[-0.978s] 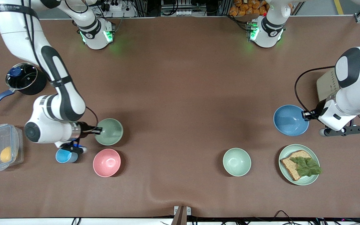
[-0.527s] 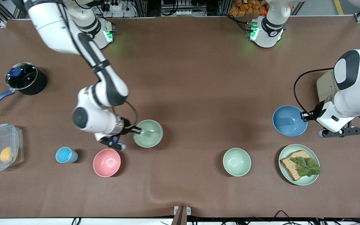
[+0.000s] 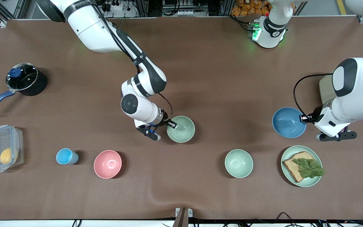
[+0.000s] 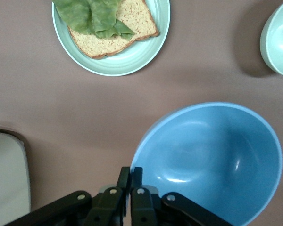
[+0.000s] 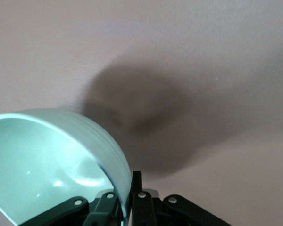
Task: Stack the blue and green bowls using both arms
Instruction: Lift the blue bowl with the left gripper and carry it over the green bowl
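Bowls both mouth-up: right tool (image 3: pixel 170 124) pinches green bowl (image 3: pixel 181 129) rim, left tool (image 3: pixel 302 118) pinches blue bowl (image 3: pixel 288 123) rim.

No readable text, label, brand, number or sign anywhere. Only a faint line of lettering on a dark band around the right arm (image 3: pixel 80 6), too small to make out.
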